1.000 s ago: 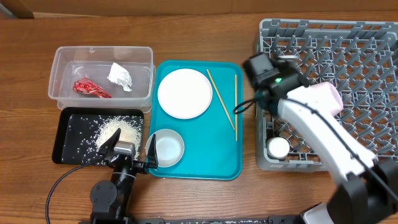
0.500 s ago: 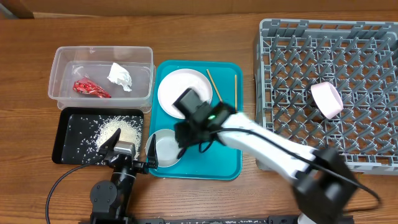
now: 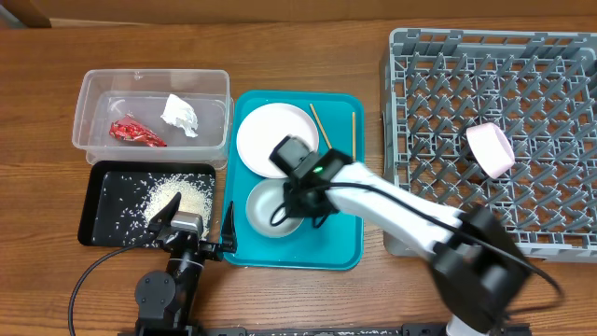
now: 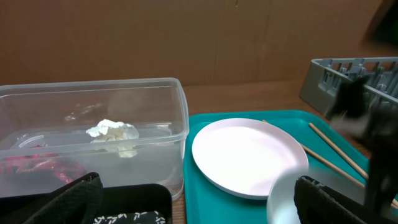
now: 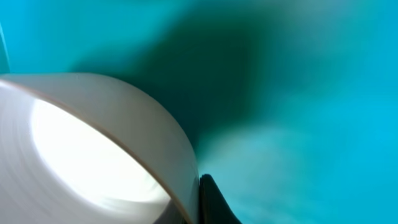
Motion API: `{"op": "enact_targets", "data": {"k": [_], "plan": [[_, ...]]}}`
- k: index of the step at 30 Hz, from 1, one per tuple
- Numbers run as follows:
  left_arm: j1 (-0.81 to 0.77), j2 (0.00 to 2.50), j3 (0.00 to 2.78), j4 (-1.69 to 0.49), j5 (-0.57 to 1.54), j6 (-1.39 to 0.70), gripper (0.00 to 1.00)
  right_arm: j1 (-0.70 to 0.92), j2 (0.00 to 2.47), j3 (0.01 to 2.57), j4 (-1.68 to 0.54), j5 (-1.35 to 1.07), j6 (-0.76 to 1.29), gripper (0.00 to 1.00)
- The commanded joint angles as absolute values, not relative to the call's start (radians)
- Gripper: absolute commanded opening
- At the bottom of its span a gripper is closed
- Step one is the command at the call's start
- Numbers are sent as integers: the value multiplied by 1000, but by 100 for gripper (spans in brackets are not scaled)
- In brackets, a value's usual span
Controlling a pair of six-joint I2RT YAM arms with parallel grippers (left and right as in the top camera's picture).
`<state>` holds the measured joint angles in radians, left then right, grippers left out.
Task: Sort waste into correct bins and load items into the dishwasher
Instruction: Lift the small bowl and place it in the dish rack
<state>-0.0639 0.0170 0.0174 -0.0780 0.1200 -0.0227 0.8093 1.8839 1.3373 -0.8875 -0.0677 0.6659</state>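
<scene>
While the right claw (image 3: pixel 285 211) was clamped shut on the rim of the bowl (image 3: pixel 263 210) on the teal tray (image 3: pixel 326 247), the left claw (image 3: pixel 194 224) stood wide open and empty just beside the black tray (image 3: pixel 112 187). The plate (image 3: pixel 266 131) and chopsticks (image 3: pixel 320 123) lay on the same teal tray, and a pink cup (image 3: pixel 492 149) sat in the grey rack (image 3: pixel 522 84).

Overhead's bright, even, sharp, with soft shadows. Left wrist is dimmer, and the right arm looks smeared. Right wrist is mush: blown-out bowl (image 5: pixel 81 155) on blurry teal tray (image 5: pixel 311 74), dark patch that's probably its shadow.
</scene>
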Motion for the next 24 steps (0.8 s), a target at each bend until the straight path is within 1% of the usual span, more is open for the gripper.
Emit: {"op": "enact_targets", "data": {"k": [1, 6, 9, 13, 18, 24], "plan": [[-59, 9, 8, -73, 121, -29, 100, 762, 1636, 1372, -965, 329, 648, 4], [-59, 9, 8, -73, 121, -29, 100, 654, 1431, 1372, -1047, 921, 647, 4], [-59, 9, 8, -73, 121, -29, 100, 542, 1376, 1372, -1055, 1136, 646, 4], [-59, 9, 8, -73, 121, -29, 100, 332, 1373, 1369, -1056, 1185, 577, 4], [-59, 9, 8, -73, 121, -29, 100, 69, 1433, 1348, -1038, 1185, 576, 4], [-59, 9, 8, -73, 121, -29, 100, -161, 1563, 1347, -1032, 1185, 575, 4]]}}
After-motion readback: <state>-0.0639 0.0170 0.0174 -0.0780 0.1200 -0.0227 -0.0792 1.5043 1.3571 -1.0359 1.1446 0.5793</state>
